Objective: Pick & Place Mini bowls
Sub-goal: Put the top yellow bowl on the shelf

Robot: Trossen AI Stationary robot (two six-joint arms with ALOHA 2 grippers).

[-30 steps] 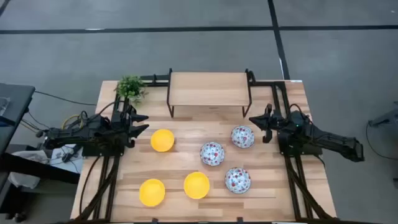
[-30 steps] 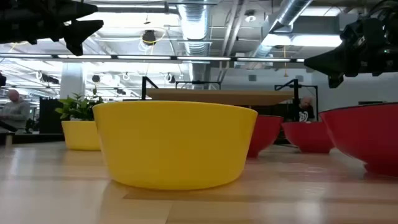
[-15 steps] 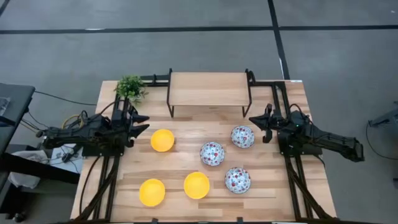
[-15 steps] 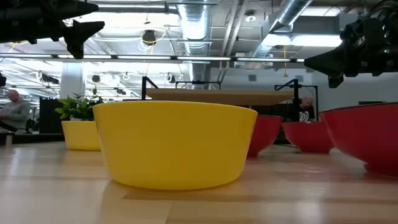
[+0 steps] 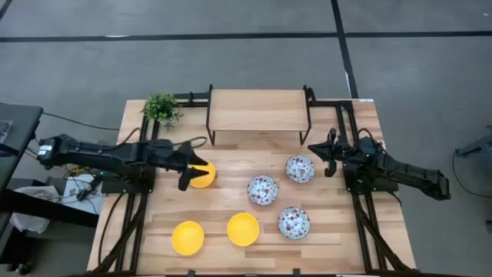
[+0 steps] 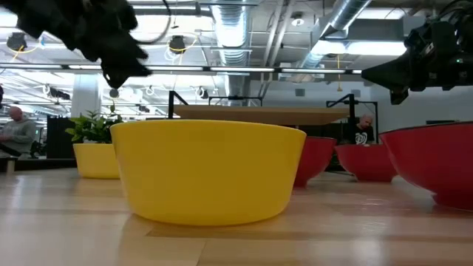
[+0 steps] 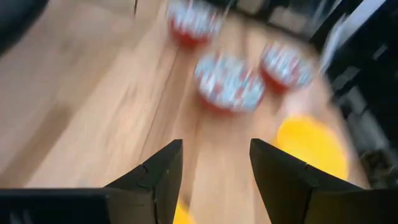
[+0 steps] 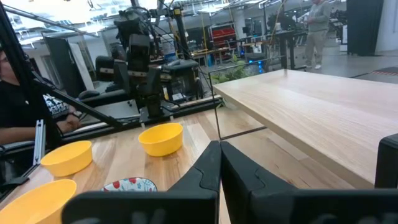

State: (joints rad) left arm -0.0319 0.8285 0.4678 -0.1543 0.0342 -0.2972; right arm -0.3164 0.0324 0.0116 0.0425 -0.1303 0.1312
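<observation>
Three yellow mini bowls stand on the table on their bases: one far left (image 5: 204,176), two near the front (image 5: 187,238) (image 5: 243,228). Three white speckled bowls (image 5: 262,189) (image 5: 300,168) (image 5: 294,222) stand to the right of them. My left gripper (image 5: 192,171) (image 6: 122,59) is open, its fingers (image 7: 158,177) pointing right and partly down over the far yellow bowl (image 7: 180,216). In the low view it hangs well above the bowls. My right gripper (image 5: 318,149) is shut (image 8: 219,163) and empty, held above the table to the right of the speckled bowls.
A wooden shelf on a black frame (image 5: 259,110) stands at the table's far middle. A small green potted plant (image 5: 161,108) sits at the far left corner. Bare wood lies between the shelf and the bowls. A person's dark sleeve (image 8: 15,118) shows beyond the table.
My left arm has reached out from the table's left edge toward the right and come over the far yellow bowl, its gripper tipping downward. The bowls have stayed in place.
</observation>
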